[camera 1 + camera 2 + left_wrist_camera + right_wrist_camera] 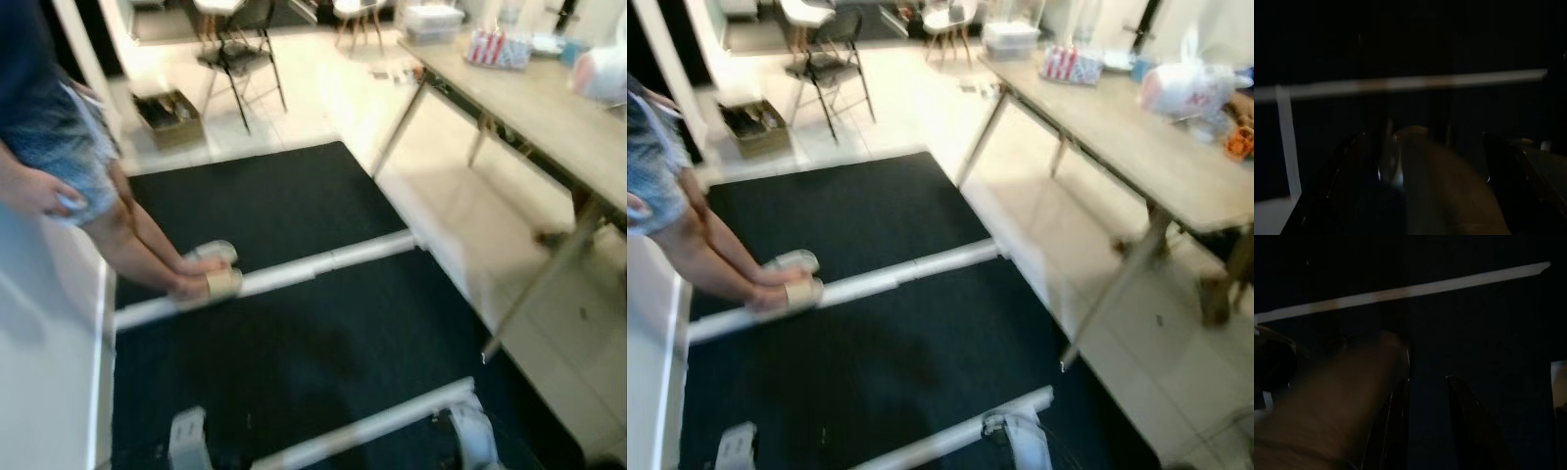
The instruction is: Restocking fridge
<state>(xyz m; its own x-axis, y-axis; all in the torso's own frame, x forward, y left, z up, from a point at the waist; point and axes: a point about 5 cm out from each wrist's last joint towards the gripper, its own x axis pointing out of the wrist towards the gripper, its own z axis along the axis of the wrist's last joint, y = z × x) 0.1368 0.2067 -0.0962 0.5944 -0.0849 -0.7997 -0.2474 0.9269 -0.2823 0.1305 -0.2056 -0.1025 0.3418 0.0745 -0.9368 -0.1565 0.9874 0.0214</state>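
Observation:
A long wooden table (1136, 127) runs along the right. On it stand a clear lidded box (1009, 37), a red-and-white pack (1068, 64) and a white plastic bag (1190, 86). Both arms hang low over the black mat. My left gripper (1422, 142) appears in the very dark left wrist view with a blurred brownish shape (1444, 191) close to it. My right gripper (1427, 382) is equally dark, and a similar brownish blur (1327, 411) lies beside it. What those shapes are cannot be made out.
A person (59, 147) in sandals stands at the left on a black mat (274, 206). Two white bars (294, 274) (372, 426) cross the mat. A folding chair (240, 59) and a cardboard box (168, 117) are farther back on pale tile floor.

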